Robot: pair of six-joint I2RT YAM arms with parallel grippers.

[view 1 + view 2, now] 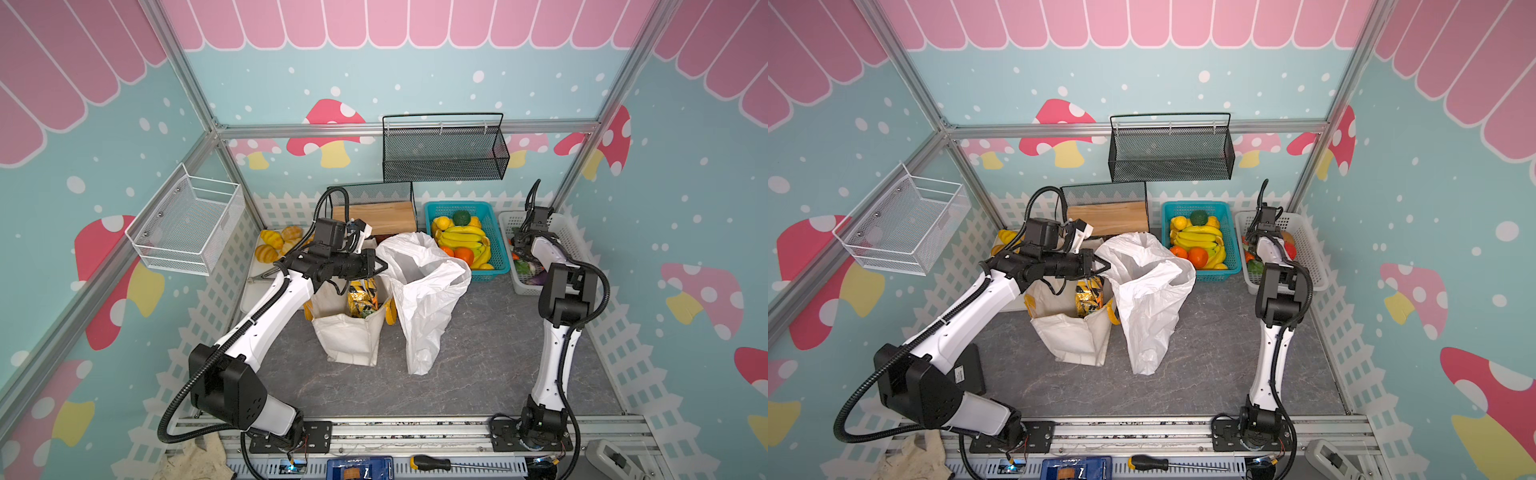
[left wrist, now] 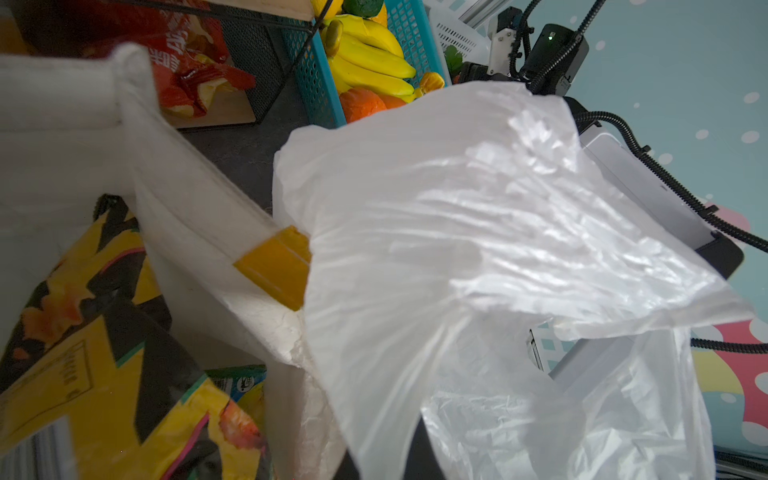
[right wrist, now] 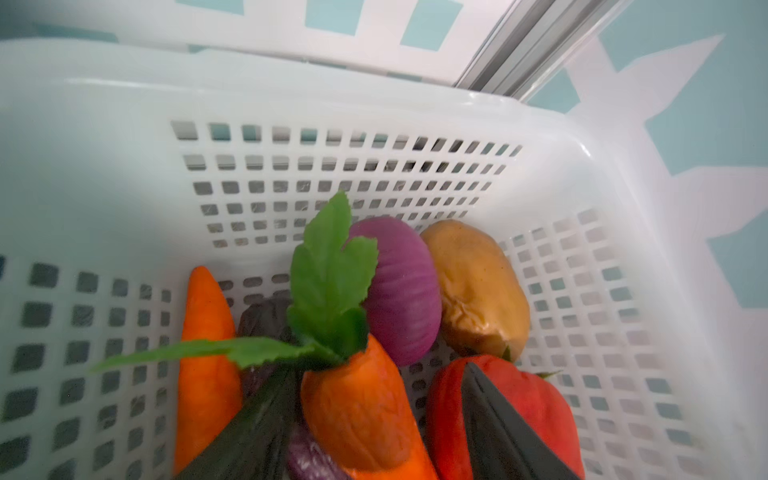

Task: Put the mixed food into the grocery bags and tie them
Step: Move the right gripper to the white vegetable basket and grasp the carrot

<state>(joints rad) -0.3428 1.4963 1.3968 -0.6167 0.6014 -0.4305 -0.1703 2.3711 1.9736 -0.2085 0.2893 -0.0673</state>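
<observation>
1. The right gripper is hanging with its jaws apart, straddling the leafy carrot. One finger is sitting on each flank, probably lining up a squeeze across the carrot's narrow body.
2. That carrot is lying in the white basket at the 2 o'clock corner of the bench. A purple onion and a red pepper are crowding it.
3. The left gripper is sitting pressed together, seemingly pinching the rim of the white plastic bag and propping its mouth open for loading at bench centre.
4. The canvas tote is standing at the bag's 9 o'clock, touching it, and is already carrying a gold-black snack packet.
</observation>
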